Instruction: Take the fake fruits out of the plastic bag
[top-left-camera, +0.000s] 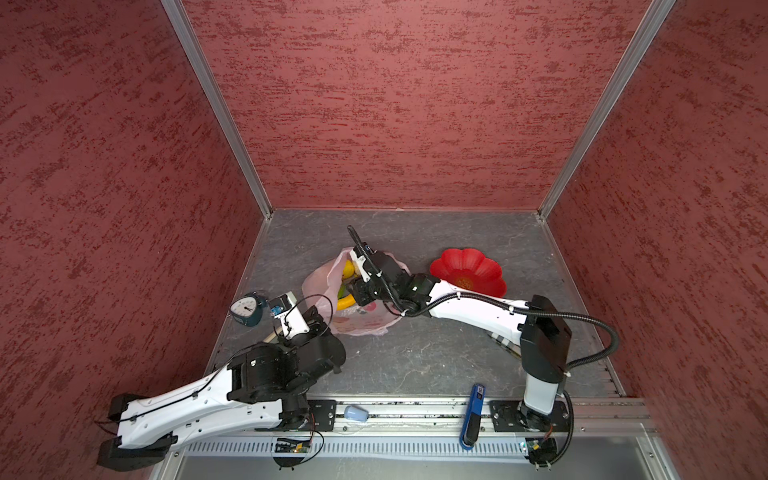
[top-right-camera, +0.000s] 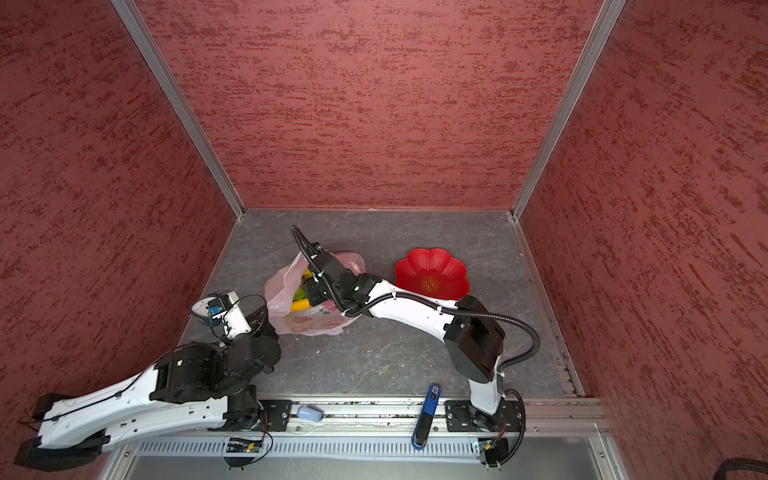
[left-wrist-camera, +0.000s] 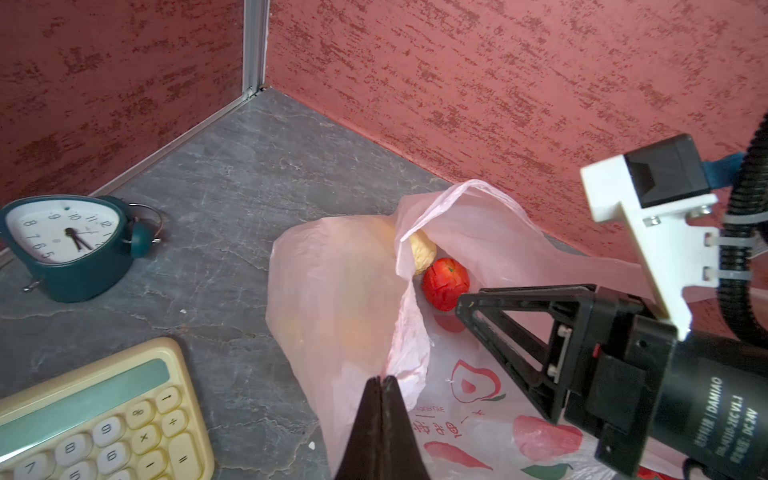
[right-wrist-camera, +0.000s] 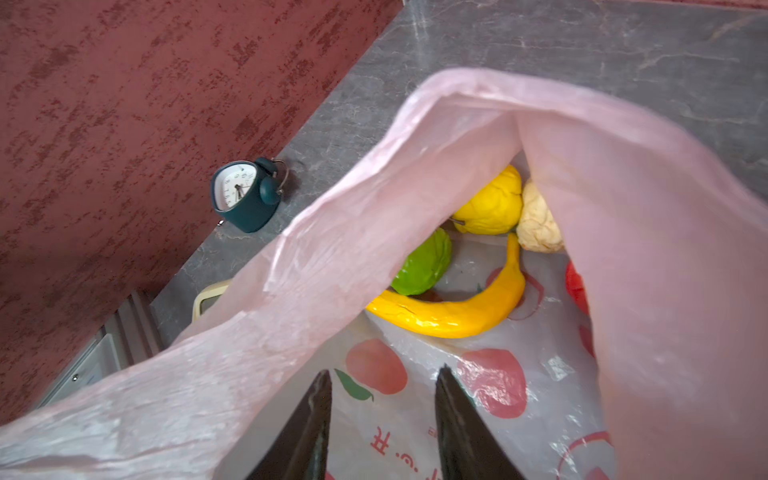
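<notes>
plastic bag (top-left-camera: 365, 326) mid-frame was clamped by the left claw (left-wrist-camera: 382, 380); right claw (right-wrist-camera: 385, 374) was seen apart inside it

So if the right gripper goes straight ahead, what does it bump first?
Probably the yellow plastic banana, lying across its path inside the thin pink plastic bag. The right gripper might brush the bag's printed bottom first; depth is unclear.

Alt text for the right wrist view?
The right gripper, jaws open, points into the pink plastic bag, where a banana, a green fruit, a yellow fruit, a beige lumpy fruit and a sliver of red apple lie. A teal clock stands beyond.
</notes>
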